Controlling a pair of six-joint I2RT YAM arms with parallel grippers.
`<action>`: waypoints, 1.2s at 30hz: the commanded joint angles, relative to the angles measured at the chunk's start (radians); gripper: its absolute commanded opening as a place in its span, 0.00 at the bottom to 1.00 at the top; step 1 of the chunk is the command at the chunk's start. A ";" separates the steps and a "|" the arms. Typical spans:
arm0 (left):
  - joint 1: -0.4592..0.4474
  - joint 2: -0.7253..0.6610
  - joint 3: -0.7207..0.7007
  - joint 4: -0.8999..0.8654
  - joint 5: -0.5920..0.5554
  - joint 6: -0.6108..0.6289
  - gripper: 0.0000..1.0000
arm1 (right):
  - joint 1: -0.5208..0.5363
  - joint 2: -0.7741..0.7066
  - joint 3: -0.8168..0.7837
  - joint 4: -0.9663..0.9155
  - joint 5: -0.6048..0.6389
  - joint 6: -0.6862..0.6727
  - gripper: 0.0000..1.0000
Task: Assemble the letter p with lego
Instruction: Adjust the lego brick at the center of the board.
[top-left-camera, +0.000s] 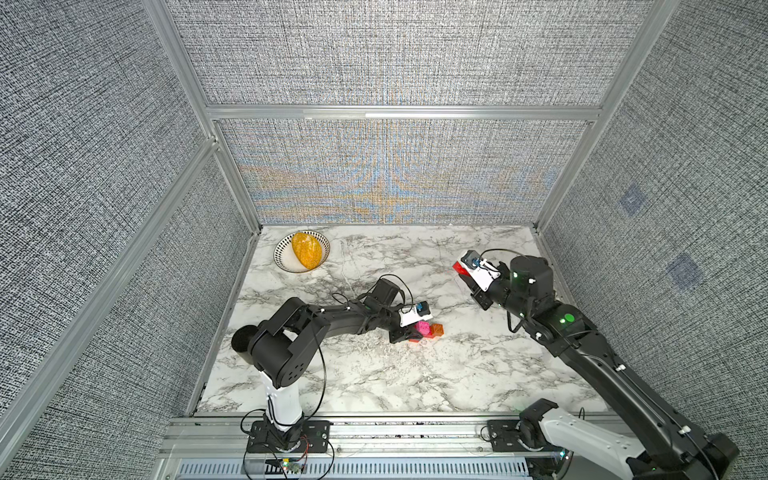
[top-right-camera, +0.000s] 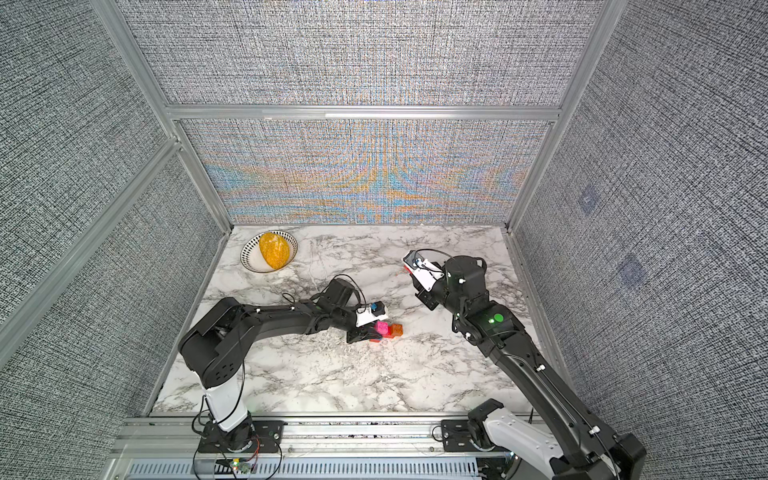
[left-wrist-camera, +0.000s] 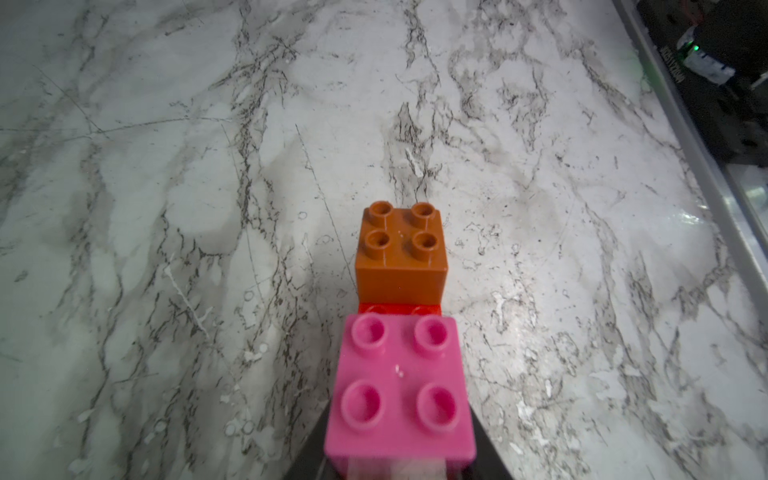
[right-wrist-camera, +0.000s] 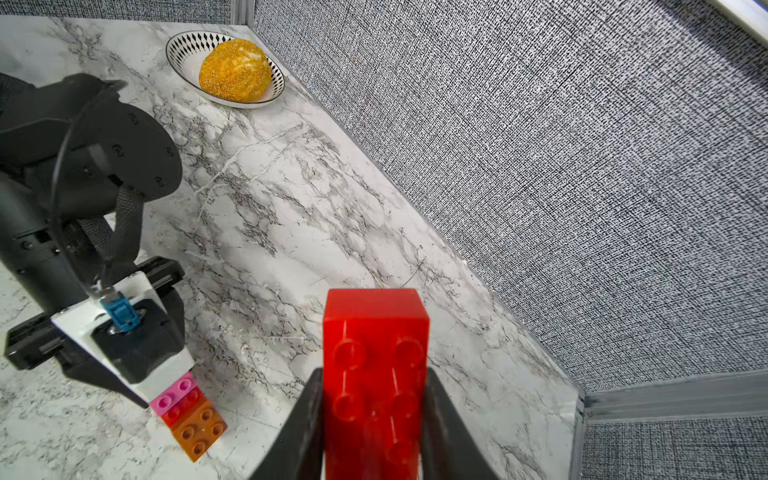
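The letter p is a small cluster on the marble table: a pink brick and an orange brick sit on a red brick, whose studs show between them. In both top views the cluster lies mid-table, pink beside orange. My left gripper is low at the cluster, shut on the pink brick with a finger against each side. My right gripper hangs above the table's far right, shut on a long red brick, which shows as a red tip past the wrist.
A patterned white bowl holding a glittery yellow-orange lump stands in the far left corner. Grey fabric walls with aluminium posts close the table on three sides. The right gripper is near the back wall.
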 joint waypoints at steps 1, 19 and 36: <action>-0.001 0.017 -0.026 0.111 0.018 -0.032 0.00 | -0.004 -0.006 0.021 -0.052 -0.009 -0.020 0.00; -0.001 0.052 -0.229 0.558 0.011 -0.143 0.00 | -0.004 0.002 -0.012 -0.118 -0.103 -0.074 0.00; -0.001 0.139 -0.250 0.684 0.007 -0.206 0.00 | 0.097 0.175 -0.038 -0.222 -0.067 -0.279 0.00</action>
